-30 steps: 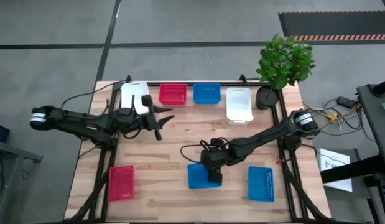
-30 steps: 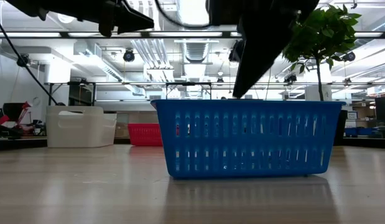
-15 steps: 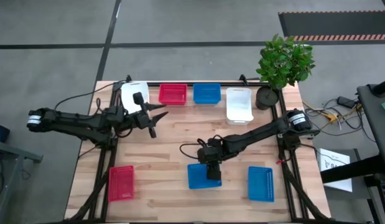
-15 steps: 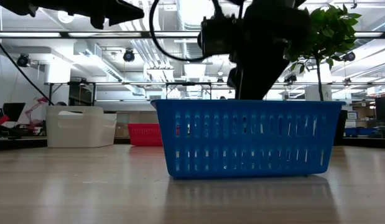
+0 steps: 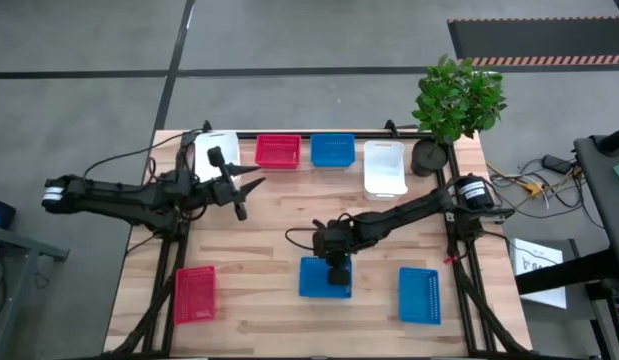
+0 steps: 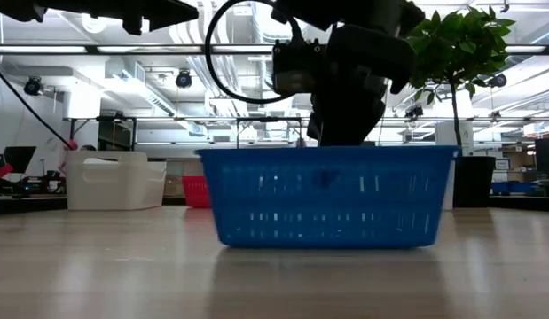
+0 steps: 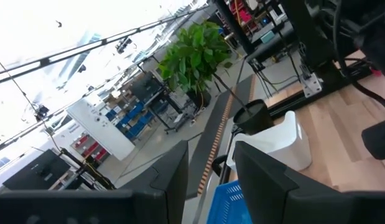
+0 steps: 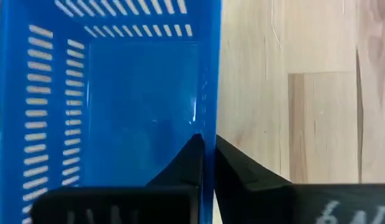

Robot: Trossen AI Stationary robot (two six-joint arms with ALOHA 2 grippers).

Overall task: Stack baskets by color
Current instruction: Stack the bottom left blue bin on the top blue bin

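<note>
A blue basket (image 5: 317, 280) sits at the middle of the table, near the front; the low view shows it as a blue basket (image 6: 327, 195) side-on. My right gripper (image 5: 336, 270) is shut on its far wall, reaching in from the right. My left gripper (image 5: 251, 186) hovers open and empty above the table's far left, fingers pointing right. Along the far edge rest a white basket (image 5: 217, 155), a red basket (image 5: 277, 151), a blue basket (image 5: 332, 150) and a white basket (image 5: 383, 168). A red basket (image 5: 194, 295) and a blue basket (image 5: 419, 295) lie near the front. My right gripper pinches the blue basket's far long wall (image 8: 209, 118), one finger (image 8: 191, 158) inside the basket and one outside. The fingers slant down from above and from the table's right. The basket stays level, open side up; whether its base is off the table I cannot tell.
A black plant pot (image 5: 429, 157) with a leafy plant (image 5: 459, 98) stands at the far right corner. Bare wood lies between the front baskets and across the table's middle. Cables trail along both arms.
My right gripper has sunk and edged toward the table's left, onto the blue basket's far wall, and taken hold. The basket has shifted a little toward the left edge, staying level. My left gripper has drawn back toward the left edge, still open.
</note>
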